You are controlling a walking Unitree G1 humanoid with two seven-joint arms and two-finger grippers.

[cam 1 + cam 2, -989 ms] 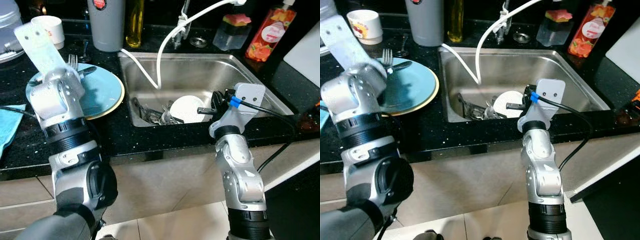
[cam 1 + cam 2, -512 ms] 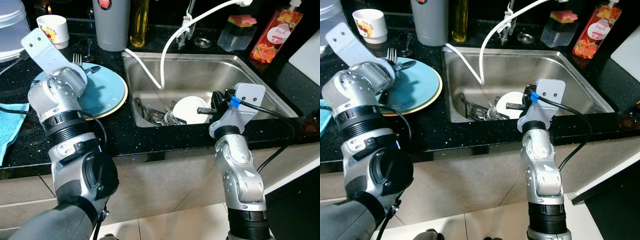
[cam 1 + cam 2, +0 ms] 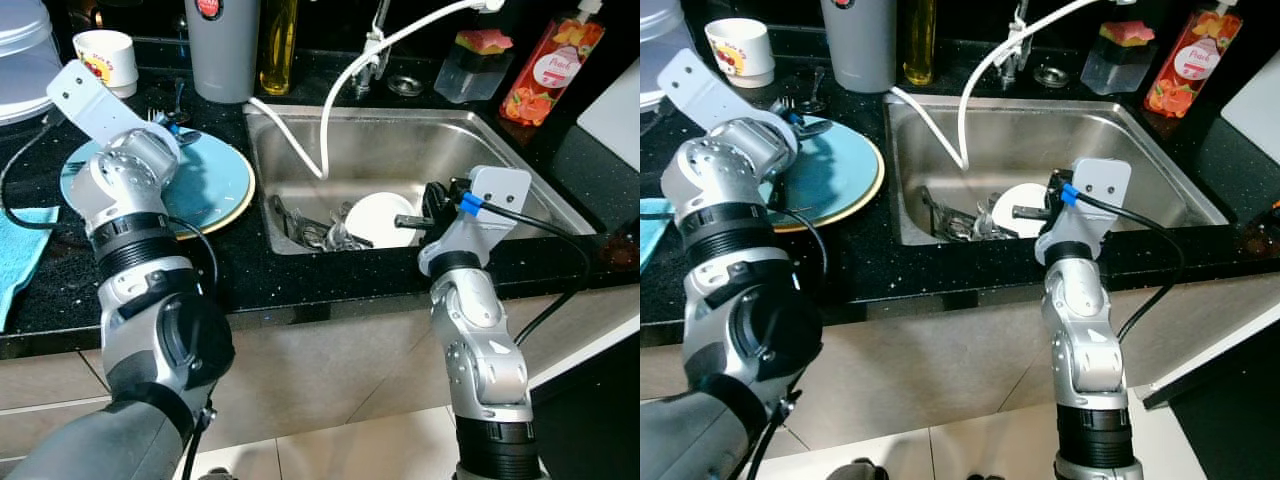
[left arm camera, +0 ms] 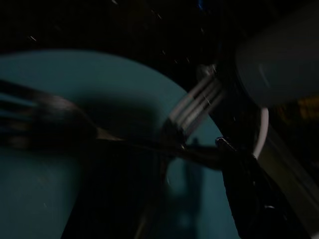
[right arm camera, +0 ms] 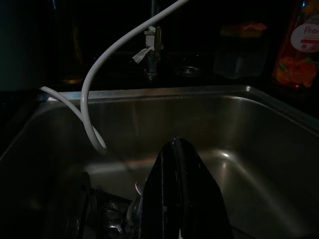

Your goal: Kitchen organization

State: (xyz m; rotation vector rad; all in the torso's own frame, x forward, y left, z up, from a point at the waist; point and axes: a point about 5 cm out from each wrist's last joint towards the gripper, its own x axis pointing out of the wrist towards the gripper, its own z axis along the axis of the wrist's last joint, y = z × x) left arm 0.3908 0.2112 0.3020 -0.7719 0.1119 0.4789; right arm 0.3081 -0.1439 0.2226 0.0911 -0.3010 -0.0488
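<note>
Your left claw [image 4: 234, 169] is down over the far edge of the blue plate [image 3: 215, 180], which sits on the black speckled worktop [image 3: 330, 275] just left of the sink [image 3: 520, 165]. In the left wrist view you see a fork [image 4: 192, 109] lying across the plate's rim and a second piece of dark cutlery [image 4: 55, 122] stretched over the plate, its handle running up to one black fingertip; the picture is too dark and blurred for you to tell whether the claw is gripping it or how wide it stands. Your right claw [image 5: 182, 186] hangs above the near right part of the steel sink, its two fingers pressed together with nothing between them. Below it in the basin you have a white plate [image 3: 380, 215] and, beside that on the left, a heap of cutlery [image 3: 310, 230]. A white hose [image 3: 335, 90] loops from the tap down into the sink. Along the back of the worktop stand a white mug [image 3: 105, 55], a grey canister [image 3: 222, 45], an oil bottle [image 3: 277, 45], a sponge holder [image 3: 475, 60] and a red soap bottle [image 3: 550, 65]. A turquoise cloth [image 3: 18, 250] lies at the far left.
</note>
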